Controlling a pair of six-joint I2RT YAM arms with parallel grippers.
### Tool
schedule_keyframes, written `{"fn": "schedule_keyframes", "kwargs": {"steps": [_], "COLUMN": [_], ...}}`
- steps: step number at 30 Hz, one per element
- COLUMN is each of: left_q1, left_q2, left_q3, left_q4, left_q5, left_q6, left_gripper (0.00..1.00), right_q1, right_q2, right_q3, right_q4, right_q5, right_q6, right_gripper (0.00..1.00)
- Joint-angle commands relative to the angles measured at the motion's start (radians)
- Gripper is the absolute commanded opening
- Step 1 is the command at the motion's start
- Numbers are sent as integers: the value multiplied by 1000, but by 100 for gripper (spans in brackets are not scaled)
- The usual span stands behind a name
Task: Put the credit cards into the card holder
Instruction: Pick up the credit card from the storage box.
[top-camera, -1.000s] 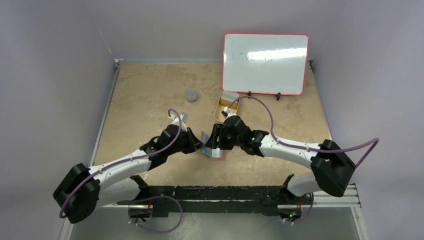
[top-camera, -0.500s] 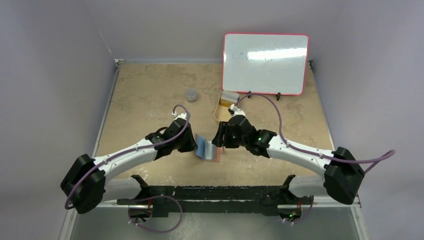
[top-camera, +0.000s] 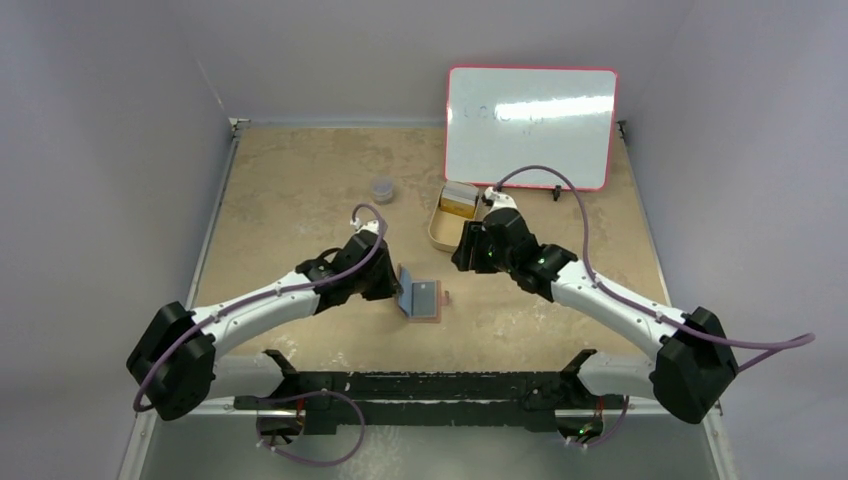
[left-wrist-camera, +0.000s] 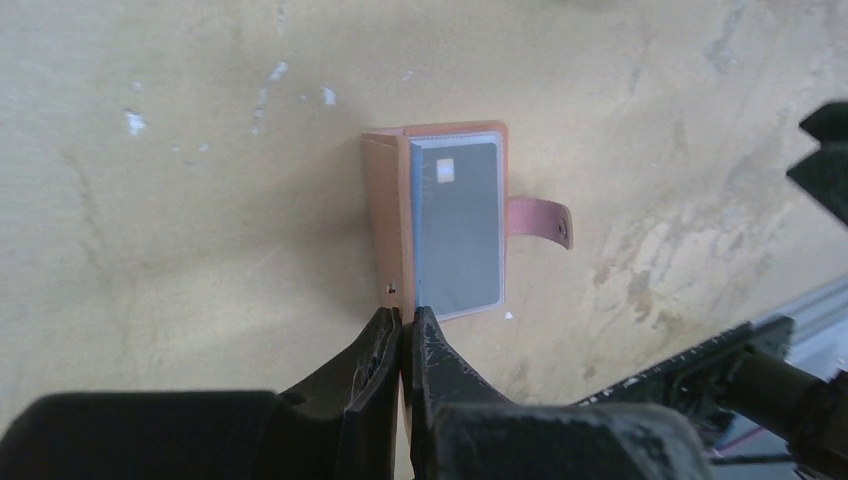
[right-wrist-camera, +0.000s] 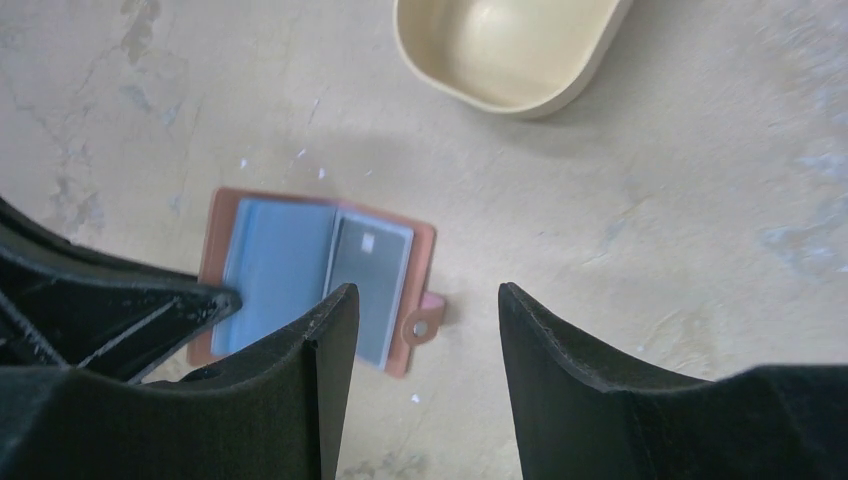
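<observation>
The reddish-brown card holder lies open on the table, its strap with the snap pointing right. A grey credit card sits in its right half and a light blue pocket shows on the left half. My left gripper is shut on the edge of the left flap, which stands tilted up. My right gripper hangs open and empty above the table, just right of and behind the holder. In the top view it is between the holder and the tin.
A tan oval tin stands behind the holder, empty in the right wrist view. A small pale block lies at its far end. The red-framed whiteboard leans at the back right. A small round jar is at back centre.
My right gripper has pulled back from the holder toward the tin, leaving the grey card in the holder. The left gripper has stayed shut on the flap and barely moved.
</observation>
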Motion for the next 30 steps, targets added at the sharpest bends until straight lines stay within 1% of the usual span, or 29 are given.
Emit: {"fn": "schedule_keyframes", "kwargs": {"steps": [1, 4, 7, 11, 12, 14, 17, 19, 21, 26, 30], "left_q1": [-3, -3, -2, 0, 0, 2, 1, 4, 4, 5, 4], "left_q2": [-68, -95, -102, -115, -116, -112, -100, -90, -84, -91, -119], "left_q3": [-86, -114, -115, -116, -121, -135, -149, -150, -150, -154, -166], "left_q4": [205, 246, 212, 159, 153, 157, 162, 157, 145, 114, 106], "left_q5": [133, 142, 117, 82, 72, 70, 57, 50, 42, 21, 2], "left_q6": [-80, -102, -86, -51, -47, -44, -38, -30, -16, 5, -2], "left_gripper": [0, 0, 0, 2, 2, 4, 5, 7, 9, 15, 17], "right_q1": [-47, -84, -115, -127, -128, -130, -135, -136, -136, -138, -138], "right_q2": [-16, 26, 72, 130, 149, 194, 287, 347, 396, 529, 578], "right_q3": [96, 150, 197, 256, 272, 321, 405, 450, 473, 577, 586], "right_q4": [13, 34, 90, 143, 147, 141, 75, 46, 54, 3, 23], "right_q5": [4, 6, 5, 53, 43, 28, 1, 12, 46, 105, 99], "right_q6": [-166, -259, -366, -524, -571, -655, -754, -814, -880, -986, -1028], "right_gripper": [57, 57, 55, 56, 56, 57, 57, 58, 59, 61, 61]}}
